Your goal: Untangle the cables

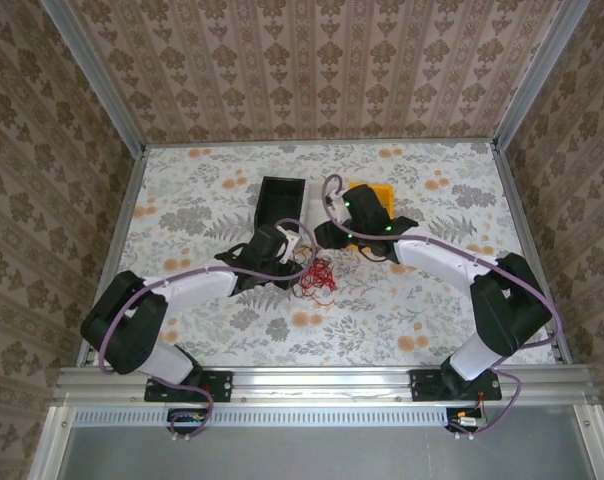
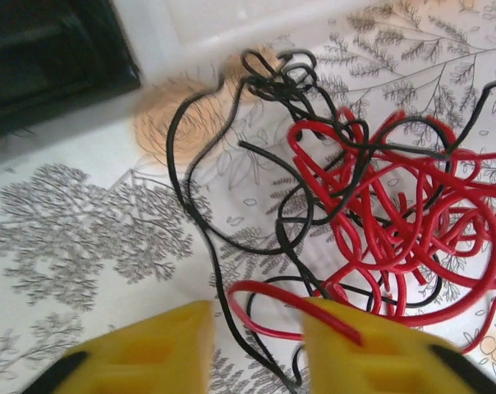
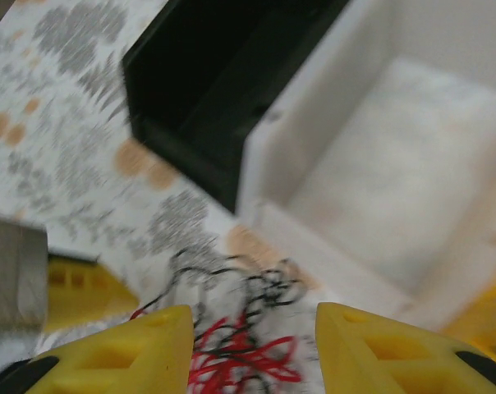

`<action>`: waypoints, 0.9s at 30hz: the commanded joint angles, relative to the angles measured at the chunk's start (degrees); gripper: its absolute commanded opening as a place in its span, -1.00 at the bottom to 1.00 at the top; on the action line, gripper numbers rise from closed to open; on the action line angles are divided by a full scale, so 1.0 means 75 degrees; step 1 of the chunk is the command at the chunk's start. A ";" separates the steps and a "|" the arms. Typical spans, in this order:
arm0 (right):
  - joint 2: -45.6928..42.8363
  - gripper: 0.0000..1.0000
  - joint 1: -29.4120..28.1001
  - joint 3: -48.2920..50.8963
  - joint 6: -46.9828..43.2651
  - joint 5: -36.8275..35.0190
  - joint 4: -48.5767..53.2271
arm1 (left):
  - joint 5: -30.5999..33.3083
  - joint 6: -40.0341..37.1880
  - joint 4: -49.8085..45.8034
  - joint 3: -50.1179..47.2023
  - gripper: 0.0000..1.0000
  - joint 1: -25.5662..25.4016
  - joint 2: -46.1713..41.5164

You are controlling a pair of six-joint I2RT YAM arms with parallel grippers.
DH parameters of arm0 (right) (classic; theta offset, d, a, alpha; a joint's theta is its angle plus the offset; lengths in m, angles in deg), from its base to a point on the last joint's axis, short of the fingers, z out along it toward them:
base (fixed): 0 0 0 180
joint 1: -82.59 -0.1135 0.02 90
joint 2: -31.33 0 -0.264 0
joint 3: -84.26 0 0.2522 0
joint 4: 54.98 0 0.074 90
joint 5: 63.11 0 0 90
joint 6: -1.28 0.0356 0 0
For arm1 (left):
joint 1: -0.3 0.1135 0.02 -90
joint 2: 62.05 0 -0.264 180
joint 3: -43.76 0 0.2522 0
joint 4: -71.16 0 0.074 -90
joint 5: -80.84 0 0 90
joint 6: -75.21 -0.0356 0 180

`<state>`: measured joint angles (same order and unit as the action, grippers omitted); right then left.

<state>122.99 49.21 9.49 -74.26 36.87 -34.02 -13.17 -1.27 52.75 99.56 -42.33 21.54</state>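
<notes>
The cables (image 1: 318, 276) (image 2: 378, 215) (image 3: 241, 361) lie in one loose tangle on the table (image 1: 432, 320). Thin red wires are knotted on one side and black loops spread outward. All seem flat, though blur hides some strands.

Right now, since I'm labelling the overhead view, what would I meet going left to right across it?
Left arm's base → black box → cables → yellow box → right arm's base.
</notes>
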 commanded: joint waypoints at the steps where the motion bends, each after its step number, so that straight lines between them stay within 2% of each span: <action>1: 0.0453 -0.13 -0.0184 -0.0298 -0.0193 0.0618 -0.0013 | 0.0680 0.0076 -0.0084 -0.0314 -0.05 0.0175 -0.0747; 3: 0.0737 -0.13 -0.0264 -0.0517 -0.0242 0.0653 0.0149 | 0.0963 0.0239 -0.0038 -0.0513 0.13 0.0351 -0.1170; 5: 0.0971 -0.13 -0.0314 -0.0715 -0.0321 0.0612 0.0363 | 0.1079 0.0483 0.0024 -0.0699 0.23 0.0609 -0.1536; 8: 0.1258 -0.14 -0.0352 -0.0971 -0.0433 0.0446 0.0708 | 0.0819 0.0960 0.0256 -0.1039 0.33 0.1126 -0.1908; 12: 0.1476 -0.15 -0.0353 -0.1182 -0.0546 0.0275 0.0947 | 0.0606 0.1195 0.0478 -0.1328 0.33 0.1429 -0.1996; 19: 0.1743 -0.17 -0.0410 -0.1520 -0.0747 0.0417 0.1310 | 0.0268 0.1187 0.0522 -0.1365 0.32 0.1457 -0.1740; 27: 0.1346 -0.19 -0.0587 -0.1041 -0.1143 0.0878 0.1492 | -0.0302 0.1115 0.0668 -0.1306 0.29 0.1442 -0.1334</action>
<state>134.98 45.36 0.09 -80.73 41.06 -25.16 -12.78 6.64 56.77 89.62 -31.76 10.57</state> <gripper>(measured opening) 0.406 0.648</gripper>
